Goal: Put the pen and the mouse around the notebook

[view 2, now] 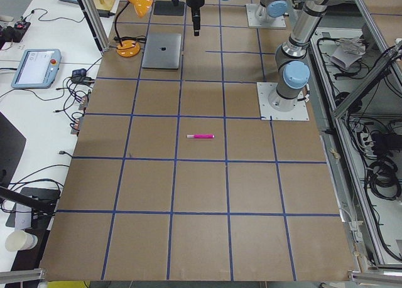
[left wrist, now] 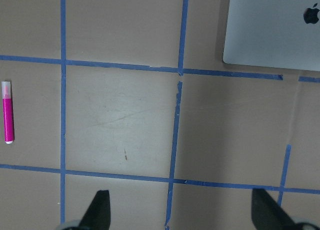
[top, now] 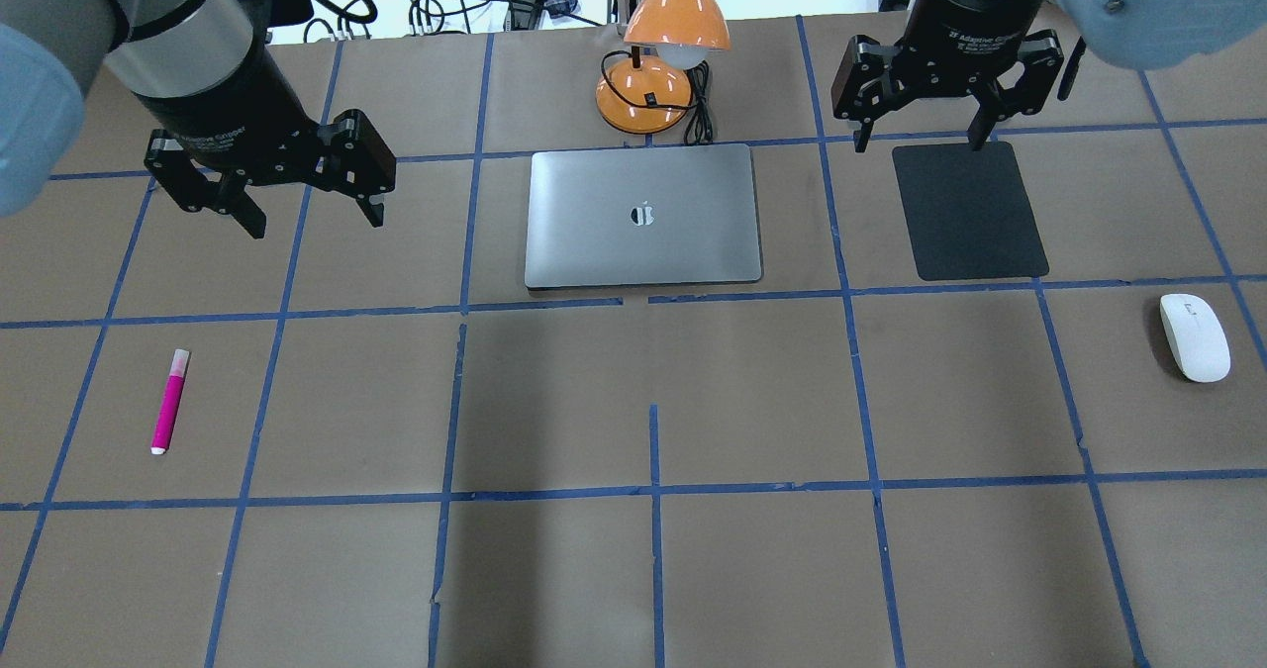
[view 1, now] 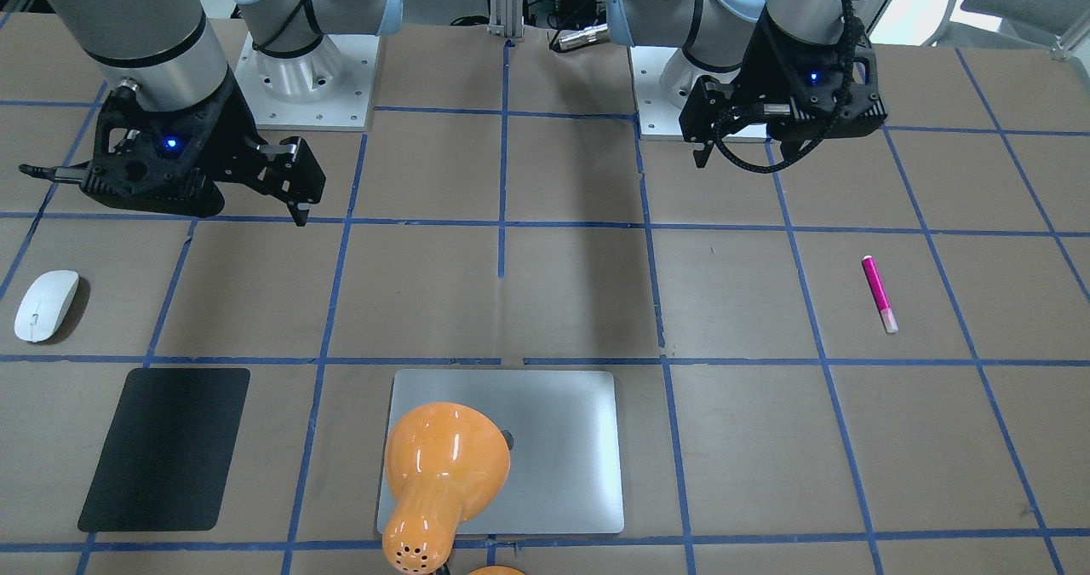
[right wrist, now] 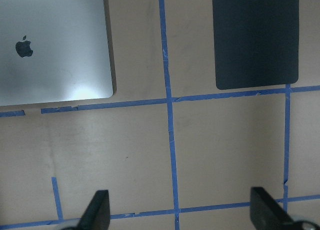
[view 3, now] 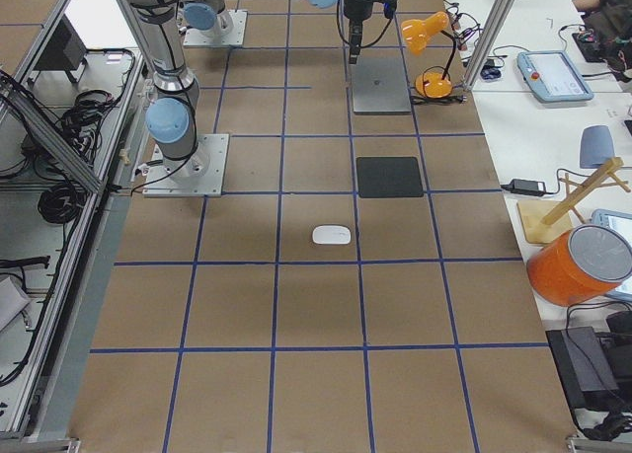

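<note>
Overhead exterior: we note a brown table gridded with blue tape. Notebook lies closed at far middle, with an orange lamp just behind and a black mat beside. Pen lies well to its left and mouse well to its right. Left gripper and right gripper hang empty, jaws spread.
</note>
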You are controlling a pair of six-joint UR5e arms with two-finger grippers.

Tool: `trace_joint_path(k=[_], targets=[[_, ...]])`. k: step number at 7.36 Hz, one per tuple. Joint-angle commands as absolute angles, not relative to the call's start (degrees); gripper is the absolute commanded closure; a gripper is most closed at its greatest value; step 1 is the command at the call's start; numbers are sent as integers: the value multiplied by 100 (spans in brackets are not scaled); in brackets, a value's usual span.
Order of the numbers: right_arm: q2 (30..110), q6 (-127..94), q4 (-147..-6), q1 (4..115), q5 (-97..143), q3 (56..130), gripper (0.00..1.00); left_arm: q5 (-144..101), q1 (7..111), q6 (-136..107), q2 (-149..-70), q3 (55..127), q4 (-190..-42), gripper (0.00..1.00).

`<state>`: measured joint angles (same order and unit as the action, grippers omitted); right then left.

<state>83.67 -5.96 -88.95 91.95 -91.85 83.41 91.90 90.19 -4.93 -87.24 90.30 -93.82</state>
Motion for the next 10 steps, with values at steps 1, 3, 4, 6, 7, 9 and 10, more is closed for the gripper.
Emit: trace_joint_path(k=[1, 3, 4, 6, 7, 9, 10], targets=[[8367, -493, -8868, 9045, -9185, 8411, 0, 9202, 8887, -100, -8640, 9070, -9387, 0], [8358, 579, -8912, 8197, -9254, 8621, 0, 9194, 8196, 453, -8718, 9193, -9326, 0], [8332, 1528, -8973, 7382, -9264, 8892, 0, 9150, 7591, 1083, -8806, 9333, -9125, 0], [8289, 3110, -10168, 6157, -9228, 9742, 0, 9149, 6465, 2602, -9025, 10260, -7821, 0], [8253, 3816, -11152, 5796, -9272, 10374, 0, 9141, 5947, 3298, -9261, 11136, -6595, 0], [7973, 4303, -12616, 5057, -9238, 11369, 0, 9175, 5232, 4250, -9805, 12082, -5075, 0], [7711, 4481, -12734, 4862, -9237, 11495, 0, 9202, 5169, 4271, -10139, 12068, -4950, 0]])
